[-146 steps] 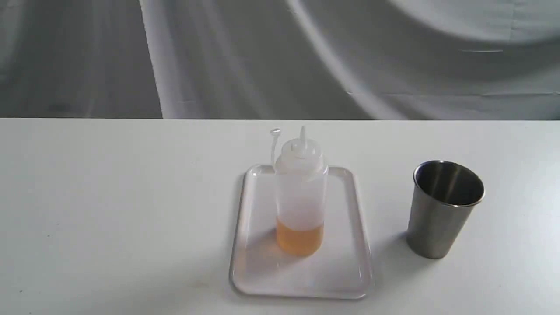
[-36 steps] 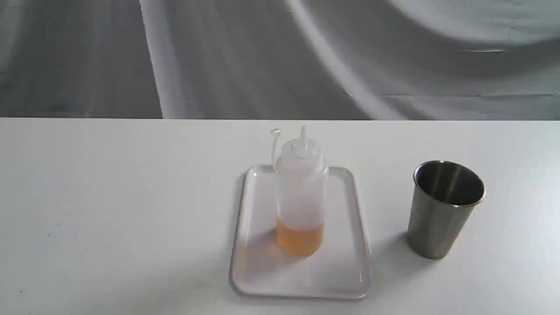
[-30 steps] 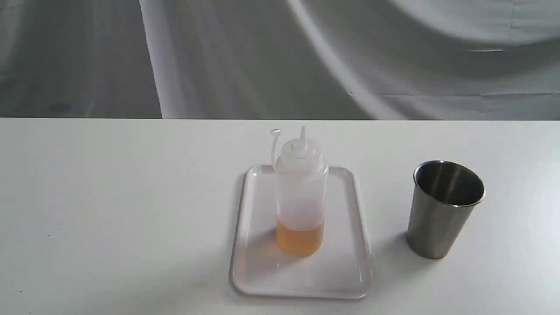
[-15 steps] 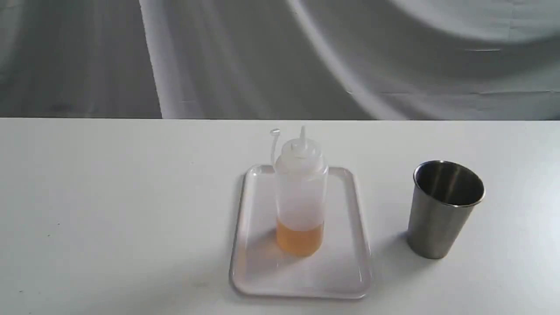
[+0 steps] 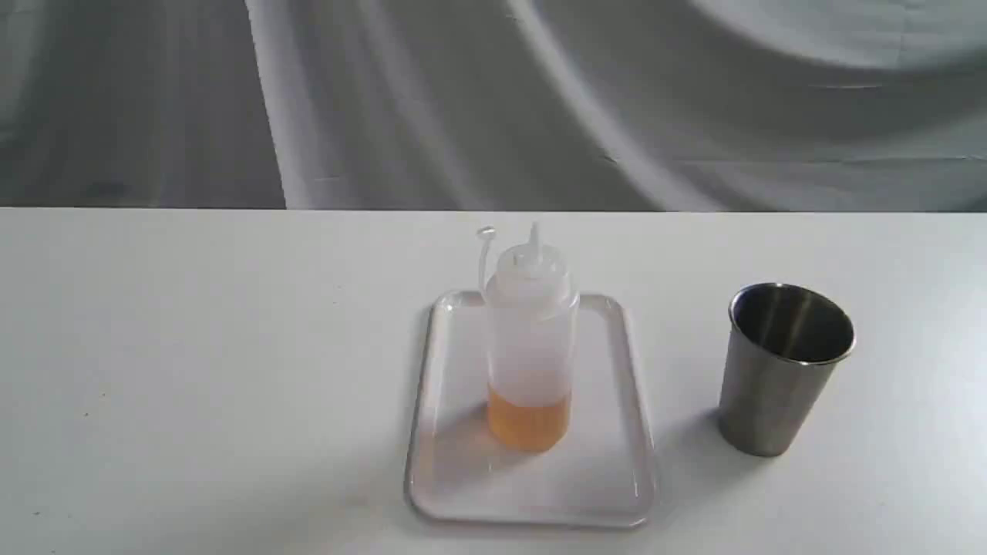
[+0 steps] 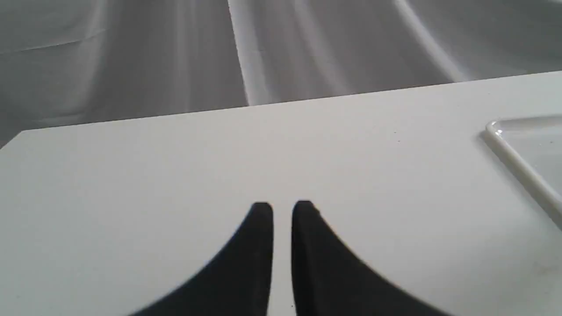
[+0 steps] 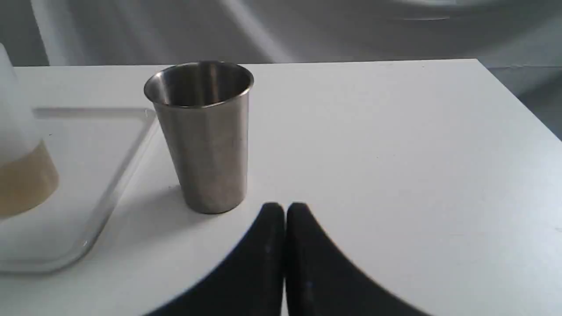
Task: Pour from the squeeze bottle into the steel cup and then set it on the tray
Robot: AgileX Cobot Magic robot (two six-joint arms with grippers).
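Nothing is getting touched right now. The right gripper (image 7: 285, 206) is sitting with its fingers pressed together, holding nothing. The left gripper (image 6: 282, 206) is nearly pressed together too, with a thin slit showing, and it's also empty.

The steel cup (image 5: 779, 378) is standing just ahead of the right gripper's tips. The squeeze bottle (image 5: 530, 347) is standing upright on the tray (image 5: 463, 478), to the left of the cup. From the left gripper I'm only seeing a corner of the tray, well off ahead.

What I'm worrying about:
- The bottle's cap is dangling off, so clamping too hard is probably going to squirt liquid before the nozzle is over the cup.
- The liquid is sitting low, so it's needing a steep tilt, and the aim could be drifting off the rim.
- The cup is tapering to a narrow base, so a nudge from the nearby right gripper could be tipping it.

I'm counting one bottle, one cup, one tray and two grippers.
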